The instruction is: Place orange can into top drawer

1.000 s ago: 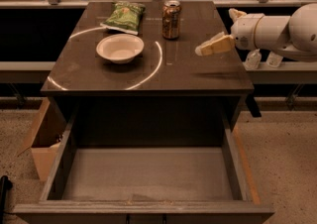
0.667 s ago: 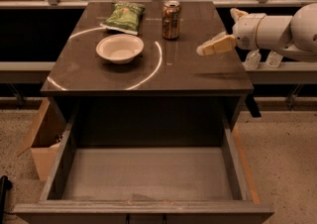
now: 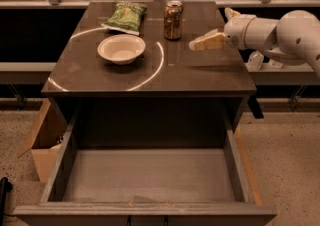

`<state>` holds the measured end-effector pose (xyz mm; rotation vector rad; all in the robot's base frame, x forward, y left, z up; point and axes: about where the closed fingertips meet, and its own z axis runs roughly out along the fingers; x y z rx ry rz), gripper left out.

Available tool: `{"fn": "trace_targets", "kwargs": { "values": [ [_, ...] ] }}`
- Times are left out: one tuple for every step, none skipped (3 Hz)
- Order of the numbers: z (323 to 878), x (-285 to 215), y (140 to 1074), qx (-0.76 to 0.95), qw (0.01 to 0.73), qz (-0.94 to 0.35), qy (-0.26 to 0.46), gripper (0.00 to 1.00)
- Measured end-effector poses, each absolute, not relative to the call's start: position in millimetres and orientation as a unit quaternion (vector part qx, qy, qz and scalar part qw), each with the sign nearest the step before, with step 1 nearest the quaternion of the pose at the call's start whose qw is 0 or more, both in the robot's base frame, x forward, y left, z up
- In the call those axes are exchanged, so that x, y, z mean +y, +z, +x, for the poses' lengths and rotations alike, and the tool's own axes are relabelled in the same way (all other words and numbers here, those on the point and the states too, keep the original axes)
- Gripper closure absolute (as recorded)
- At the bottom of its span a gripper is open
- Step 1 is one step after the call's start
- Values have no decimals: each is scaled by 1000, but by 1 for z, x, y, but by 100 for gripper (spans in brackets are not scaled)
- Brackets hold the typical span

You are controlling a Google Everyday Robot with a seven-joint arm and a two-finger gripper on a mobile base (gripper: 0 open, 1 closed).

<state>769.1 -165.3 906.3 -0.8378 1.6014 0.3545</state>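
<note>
Dark countertop (image 3: pixel 200 72): bowl (image 3: pixel 121 48), chip bag (image 3: pixel 125 17) left of orange can (image 3: pixel 173 19); gripper (image 3: pixel 214 35) right.

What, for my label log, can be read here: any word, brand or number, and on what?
Orange can: label print too blurred to read.
Green chip bag: print too blurred to read.
White bowl, top drawer: no text seen.
Gripper, open, over the cabinet top right of the can: no text seen.

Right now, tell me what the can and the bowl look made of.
Orange can: likely metal, glossy coppery side, silver top. Bowl: pale, matte, ceramic or plastic; unclear which. The gripper hovers right of the can, not touching it.
</note>
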Motion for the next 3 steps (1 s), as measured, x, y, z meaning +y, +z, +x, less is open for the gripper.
{"fn": "trace_targets", "kwargs": {
  "values": [
    [799,-152,906,692,617,-340,159,0],
    [818,-133,908,694,615,-334,170,0],
    [829,-106,910,704,591,-347,185,0]
  ]
}}
